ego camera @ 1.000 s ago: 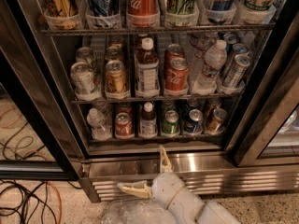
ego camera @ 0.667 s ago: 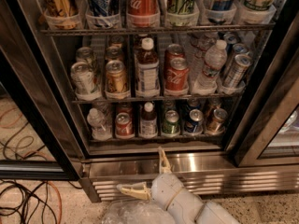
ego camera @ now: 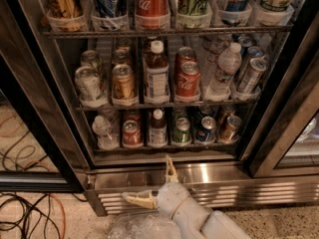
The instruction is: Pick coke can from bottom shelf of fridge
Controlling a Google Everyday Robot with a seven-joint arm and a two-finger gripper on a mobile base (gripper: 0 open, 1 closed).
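Observation:
The fridge (ego camera: 209, 178) stands open before me, with black frames and a shiny slatted base. On its bottom shelf (ego camera: 167, 146), the coke can (ego camera: 132, 133) stands second from the left, a small red can with a silver top. My gripper (ego camera: 152, 183) is low in the view, in front of the steel base and below the shelf, a little right of the can. Its two pale fingers (ego camera: 171, 169) are spread wide apart, one pointing up and one to the left. It holds nothing.
On the bottom shelf are also a clear bottle (ego camera: 103, 132), a brown bottle (ego camera: 158, 129), a green can (ego camera: 182, 131), a blue can (ego camera: 207, 129) and a tan can (ego camera: 230, 129). Another red can (ego camera: 188, 79) is on the middle shelf. Cables (ego camera: 30, 213) lie on the floor at left.

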